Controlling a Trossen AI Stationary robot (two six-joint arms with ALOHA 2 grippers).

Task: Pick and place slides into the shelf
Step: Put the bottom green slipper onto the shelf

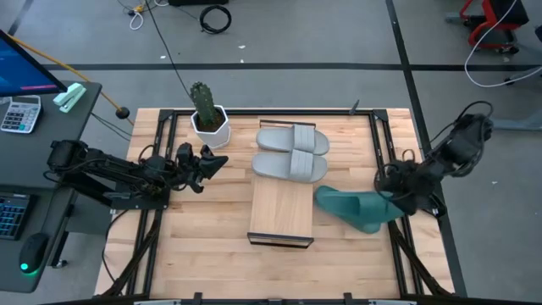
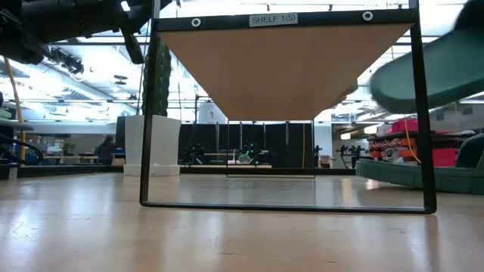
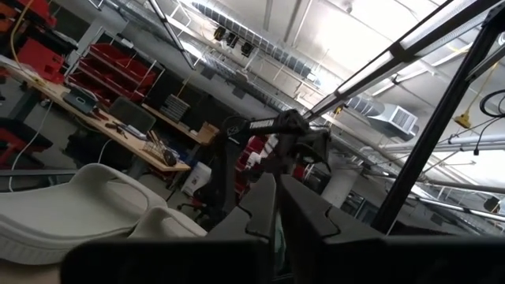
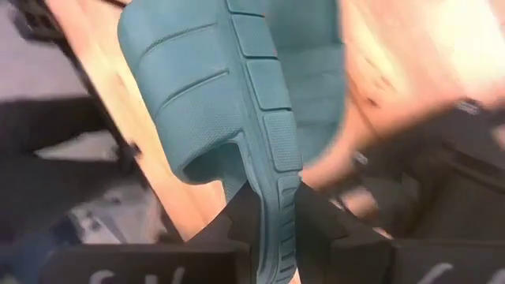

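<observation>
The shelf (image 1: 279,210) is a light wood board on a thin dark frame in the table's middle; the low view shows it from below (image 2: 283,68). Two light grey slides (image 1: 292,152) lie side by side on its far end, and they show in the left wrist view (image 3: 71,209). My right gripper (image 1: 391,193) is shut on a teal slide (image 1: 351,207) just right of the shelf. The low view shows this slide raised (image 2: 435,68). The second teal slide (image 2: 427,177) lies on the table under it. My left gripper (image 1: 213,163) hovers shut, left of the grey slides. My right gripper pinches the teal slide by the side rim of its sole (image 4: 282,201) between the two fingers. It comes from the table's right side. The sole's side edge and the strap face the wrist camera. The slide is lifted clear and tilted, above the other teal slide (image 4: 316,75).
A cactus in a white pot (image 1: 207,114) stands at the table's far left, close to my left gripper. The shelf's near half (image 1: 284,216) is bare board. Dark frame rails (image 1: 161,169) run along the table's left and right sides. A desk with a calculator (image 1: 21,110) stands beyond the left edge.
</observation>
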